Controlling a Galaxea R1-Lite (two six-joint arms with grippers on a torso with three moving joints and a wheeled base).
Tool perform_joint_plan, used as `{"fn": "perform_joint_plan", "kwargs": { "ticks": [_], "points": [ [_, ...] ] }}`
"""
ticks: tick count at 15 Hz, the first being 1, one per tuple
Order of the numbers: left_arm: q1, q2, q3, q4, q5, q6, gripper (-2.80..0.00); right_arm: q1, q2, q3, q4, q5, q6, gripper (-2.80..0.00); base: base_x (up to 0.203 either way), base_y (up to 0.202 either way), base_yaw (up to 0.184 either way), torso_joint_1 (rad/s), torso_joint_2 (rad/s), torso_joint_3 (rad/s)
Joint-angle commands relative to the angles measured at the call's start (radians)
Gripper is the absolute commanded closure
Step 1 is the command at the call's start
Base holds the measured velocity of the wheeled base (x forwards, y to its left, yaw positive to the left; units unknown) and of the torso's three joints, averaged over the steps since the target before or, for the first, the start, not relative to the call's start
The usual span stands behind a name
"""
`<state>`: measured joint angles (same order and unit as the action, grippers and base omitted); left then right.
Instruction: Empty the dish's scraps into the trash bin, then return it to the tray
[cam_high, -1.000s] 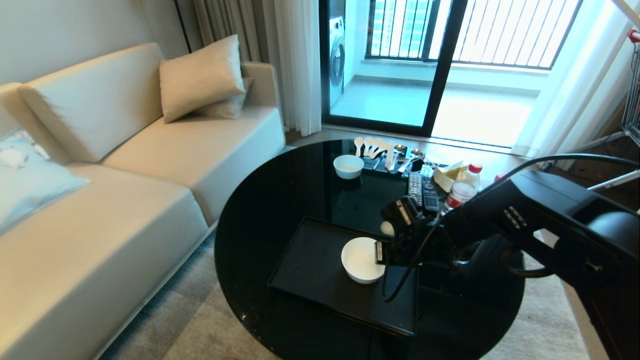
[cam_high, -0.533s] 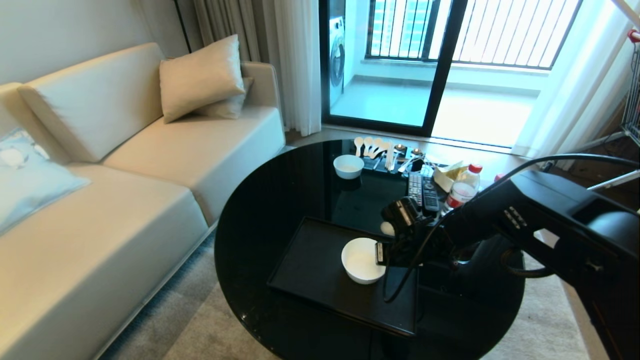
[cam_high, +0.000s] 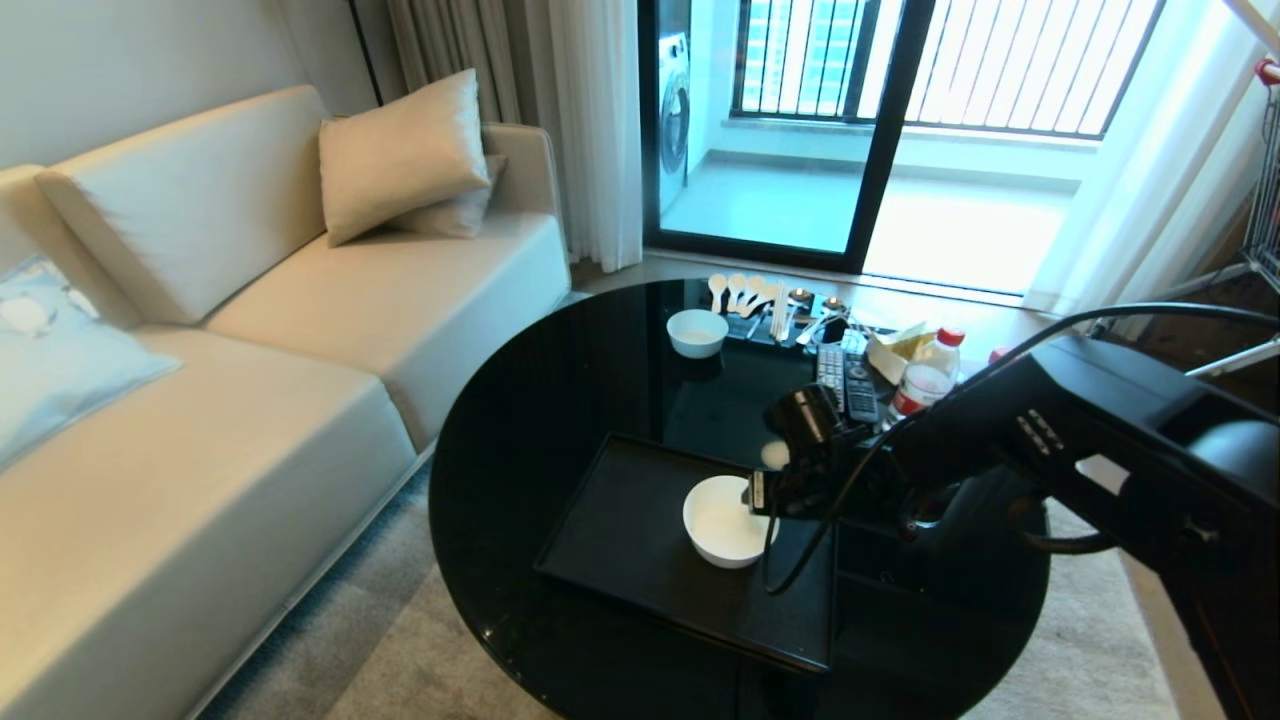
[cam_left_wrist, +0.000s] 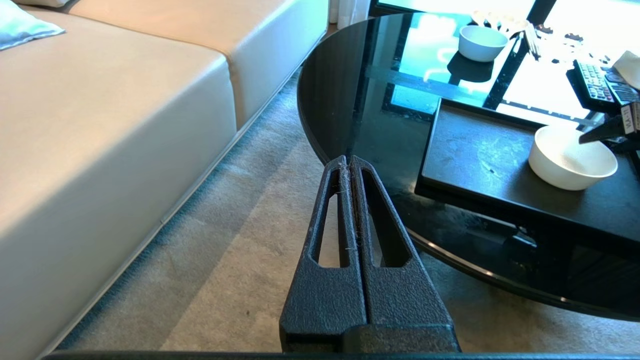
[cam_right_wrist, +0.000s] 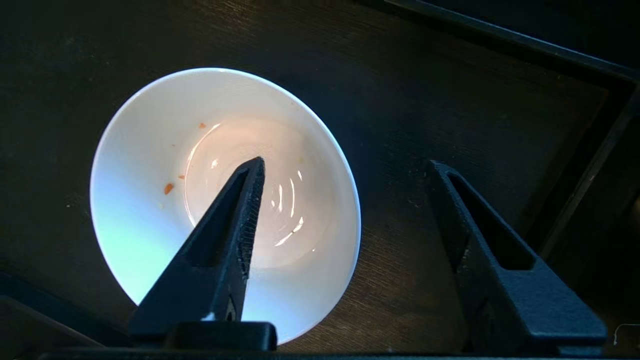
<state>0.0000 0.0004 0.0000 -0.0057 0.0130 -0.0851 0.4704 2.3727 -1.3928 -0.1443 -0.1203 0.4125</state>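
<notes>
Right hand (cam_right_wrist: 345, 170) hangs released over the dish (cam_right_wrist: 150, 150) — one finger above it — dish on the tray (cam_high: 620, 530).

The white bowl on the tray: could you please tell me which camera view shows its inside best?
The right wrist view: it looks straight down into the bowl, showing only a few orange specks left, with the open right gripper straddling its rim. The head view shows the bowl small on the tray; the left wrist view shows it from the side.

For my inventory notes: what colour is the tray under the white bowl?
The tray is matte black, clearest in the head view, with the white bowl standing on it.
</notes>
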Motion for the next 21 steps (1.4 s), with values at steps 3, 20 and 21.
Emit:
{"fn": "perform_joint_plan", "kwargs": {
  "ticks": [3, 20, 21],
  "points": [
    [0.0, 0.0, 0.0, 0.0, 0.001, -0.001, 0.0, -0.001, -0.07, 0.004, -0.002, -0.006, -0.003, -2.8, 0.0, 0.0, 0.0, 0.0, 0.0, 0.0],
    [0.0, 0.0, 0.0, 0.0, 0.001, -0.001, 0.0, -0.062, -0.675, 0.623, -0.327, -0.018, -0.162, 0.0, 0.0, 0.0, 0.0, 0.0, 0.0, 0.0],
    [0.0, 0.0, 0.0, 0.0, 0.001, -0.001, 0.0, -0.063, -0.707, 0.651, -0.33, -0.018, -0.163, 0.0, 0.0, 0.0, 0.0, 0.0, 0.0, 0.0]
  ]
}}
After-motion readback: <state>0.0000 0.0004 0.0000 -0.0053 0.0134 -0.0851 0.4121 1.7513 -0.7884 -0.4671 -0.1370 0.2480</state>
